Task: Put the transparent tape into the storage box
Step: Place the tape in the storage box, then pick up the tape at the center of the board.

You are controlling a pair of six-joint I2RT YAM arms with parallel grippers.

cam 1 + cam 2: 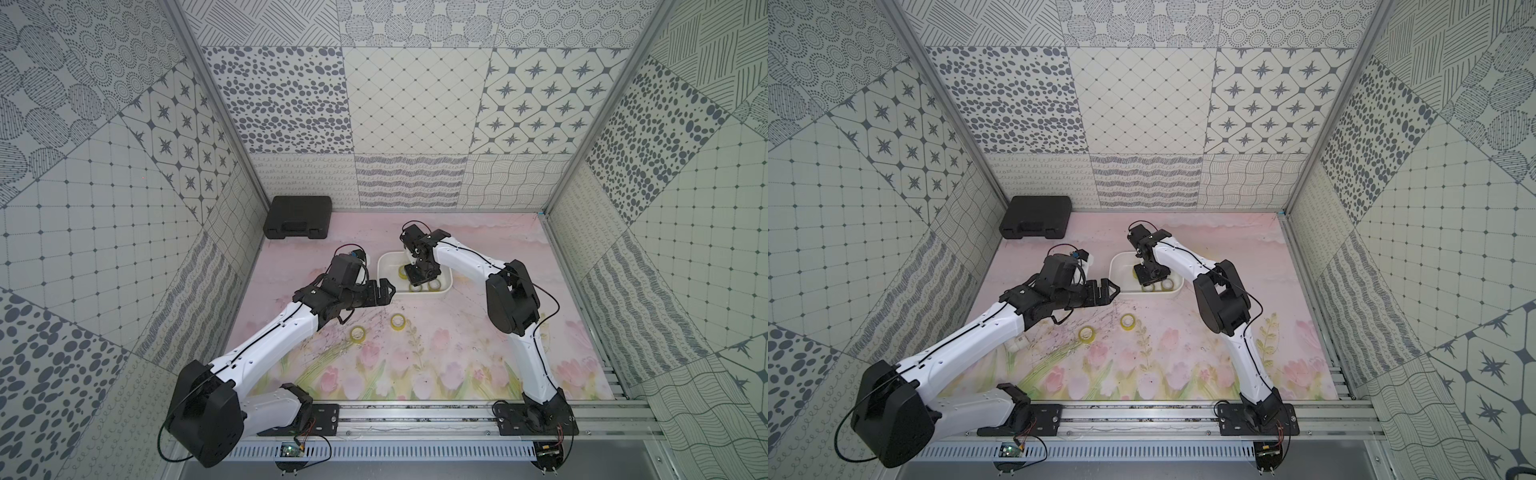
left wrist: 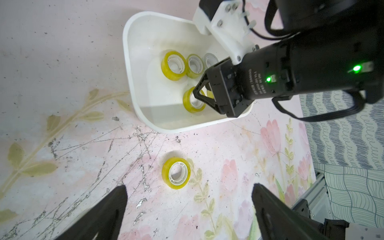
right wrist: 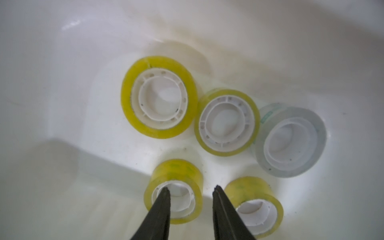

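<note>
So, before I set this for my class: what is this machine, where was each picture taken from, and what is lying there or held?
It is a robot with two arms, each ending in a two-fingered gripper. Two pictures look down from overhead; two come from wrist cameras. On the flowered mat stand a white storage box and a black case. Five tape rings lie in the box, two more rings on the mat. The right gripper hangs in the box, jaws apart, holding nothing; the left gripper is open and empty.
</note>
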